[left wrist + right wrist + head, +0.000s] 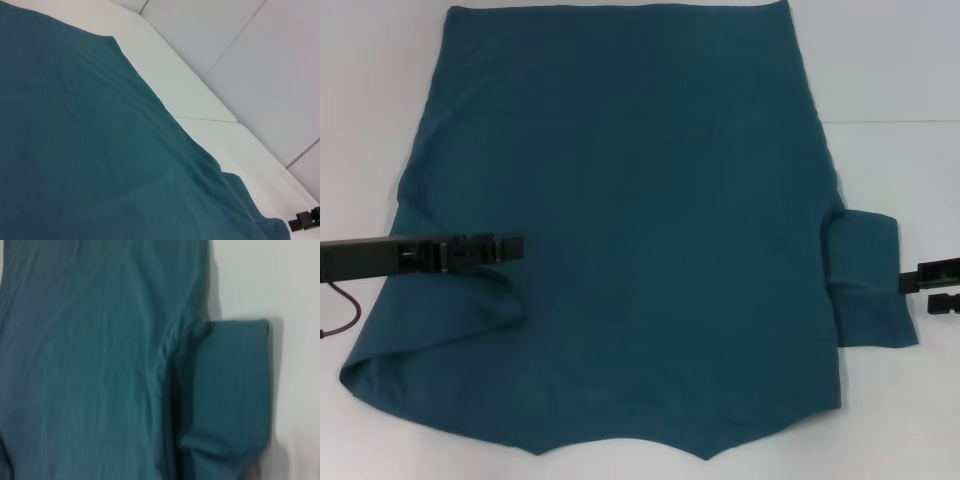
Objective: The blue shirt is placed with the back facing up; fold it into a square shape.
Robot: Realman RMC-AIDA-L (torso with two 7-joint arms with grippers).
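The left gripper (510,246) reaches in from nine o'clock in the head view, its fingers parted over the blue shirt (640,220); they pinch no cloth. Just below them, toward seven o'clock, the shirt's left edge and sleeve are folded over onto the body, making a curved flap with a lifted, shadowed lip.

The right gripper (930,288) sits at the three o'clock edge of the head view, its two fingers parted with a clear gap between them, holding nothing. It rests just beside the outer end of the right sleeve (865,280), which juts out from the shirt's side toward three o'clock and looks creased where it joins the body.

The shirt lies spread on the white table (900,90), plain side up, filling most of the surface from twelve o'clock down to six o'clock, where the collar edge forms shallow points. In the left wrist view, the right gripper's tip shows far off beyond the cloth.
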